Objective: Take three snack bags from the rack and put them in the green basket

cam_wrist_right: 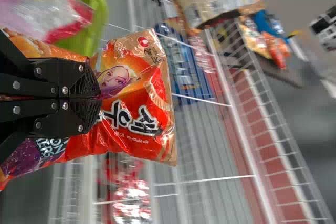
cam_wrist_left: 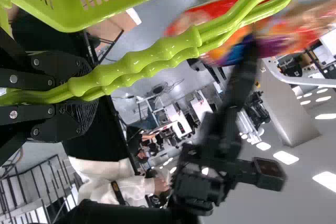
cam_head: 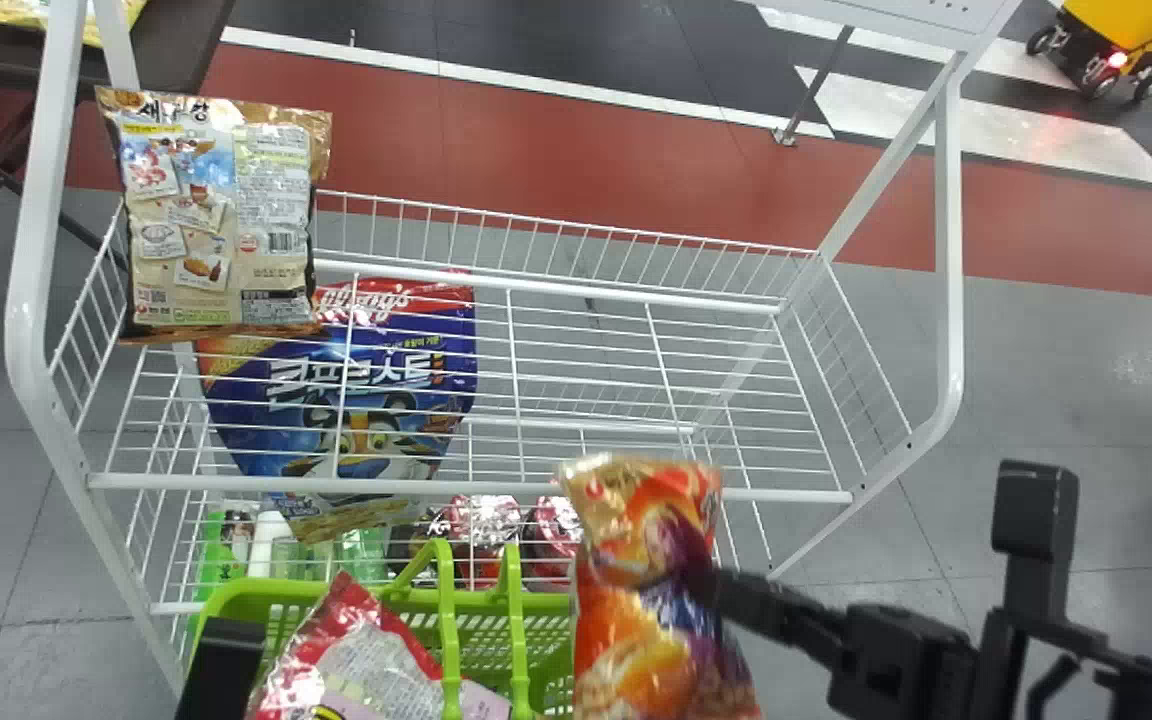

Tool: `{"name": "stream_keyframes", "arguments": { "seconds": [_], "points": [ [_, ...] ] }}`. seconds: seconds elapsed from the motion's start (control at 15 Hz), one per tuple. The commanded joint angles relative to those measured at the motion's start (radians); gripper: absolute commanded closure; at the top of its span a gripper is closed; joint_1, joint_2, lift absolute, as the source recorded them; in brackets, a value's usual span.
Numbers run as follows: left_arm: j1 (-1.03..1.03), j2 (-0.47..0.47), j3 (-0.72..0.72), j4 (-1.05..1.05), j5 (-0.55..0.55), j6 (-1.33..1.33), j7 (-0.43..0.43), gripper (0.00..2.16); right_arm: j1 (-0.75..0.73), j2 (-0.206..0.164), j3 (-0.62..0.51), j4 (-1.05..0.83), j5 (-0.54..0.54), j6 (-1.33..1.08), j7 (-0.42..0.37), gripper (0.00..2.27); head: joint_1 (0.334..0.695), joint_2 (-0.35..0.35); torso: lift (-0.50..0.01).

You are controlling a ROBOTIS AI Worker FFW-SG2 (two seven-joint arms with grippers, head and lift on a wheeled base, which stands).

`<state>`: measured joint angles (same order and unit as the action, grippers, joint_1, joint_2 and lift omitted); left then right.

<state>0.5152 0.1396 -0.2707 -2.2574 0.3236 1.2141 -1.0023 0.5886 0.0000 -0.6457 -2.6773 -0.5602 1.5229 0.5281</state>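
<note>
Head view: my right gripper (cam_head: 684, 578) has its fingers closed on an orange-red snack bag (cam_head: 626, 655), which hangs upright across the right end of the green basket (cam_head: 281, 590). The held bag carries bold white lettering, a round red emblem and a printed cartoon figure; its glossy film is puckered around my fingers, with a flat tan seal at the end. My left gripper (cam_head: 221, 665) is at the bottom edge, and the left wrist view has it clamped around both green handles (cam_wrist_left: 152, 61), smooth plastic with rounded bumps.

A crinkled pink-and-red bag (cam_head: 351, 655) sits in the basket, dense small print on its back. Both handles rise between it and the bag I hold.

On the top shelf of the white wire rack (cam_head: 471, 487), at the left, stands a beige bag (cam_head: 216, 215) with a text panel, a barcode and little food pictures. Seen through the wires, a blue pack (cam_head: 366, 390) shows large white lettering and a cartoon tiger. Green bottles (cam_head: 361, 555) and shiny red foil packs (cam_head: 484, 530) are lower down. Beyond the rack is a yellow wheeled machine (cam_head: 1141, 25).
</note>
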Motion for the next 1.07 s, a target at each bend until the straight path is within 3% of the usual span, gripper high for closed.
{"name": "stream_keyframes", "arguments": {
  "seconds": [0.0,0.33,0.53,0.67,0.8,0.87,0.93,1.0],
  "points": [
    [-0.003,-0.002,0.001,0.001,0.0,-0.009,0.001,1.57,0.014,0.001,-0.02,-0.007,-0.014,0.049,0.015,2.22,0.695,-0.35,-0.011],
    [-0.007,-0.006,-0.01,0.001,-0.003,-0.018,0.01,1.57,0.068,-0.061,0.147,0.063,0.005,0.049,0.01,2.22,0.695,-0.35,-0.011],
    [-0.007,-0.008,-0.013,0.001,-0.003,-0.018,0.01,1.57,0.077,-0.097,0.267,0.071,0.071,0.049,-0.014,2.22,0.695,-0.35,-0.011],
    [-0.007,-0.006,-0.015,0.001,-0.005,-0.018,0.008,1.57,0.079,-0.127,0.33,0.077,0.109,0.049,-0.063,2.22,0.695,-0.35,-0.011],
    [-0.007,-0.006,-0.016,-0.001,-0.005,-0.018,0.007,1.57,0.068,-0.13,0.38,0.126,0.166,0.049,-0.091,2.11,0.695,-0.35,-0.011],
    [-0.007,-0.006,-0.016,-0.001,-0.005,-0.018,0.007,1.57,0.066,-0.129,0.38,0.142,0.164,0.049,-0.099,1.74,0.695,-0.35,-0.011],
    [-0.007,-0.006,-0.015,0.001,-0.005,-0.018,0.007,1.57,0.066,-0.129,0.367,0.142,0.157,0.049,-0.1,0.72,0.695,-0.35,-0.011],
    [-0.007,-0.006,-0.015,0.001,-0.003,-0.018,0.008,1.57,0.068,-0.129,0.347,0.135,0.143,0.049,-0.099,0.0,0.695,-0.35,-0.011]
  ]
}}
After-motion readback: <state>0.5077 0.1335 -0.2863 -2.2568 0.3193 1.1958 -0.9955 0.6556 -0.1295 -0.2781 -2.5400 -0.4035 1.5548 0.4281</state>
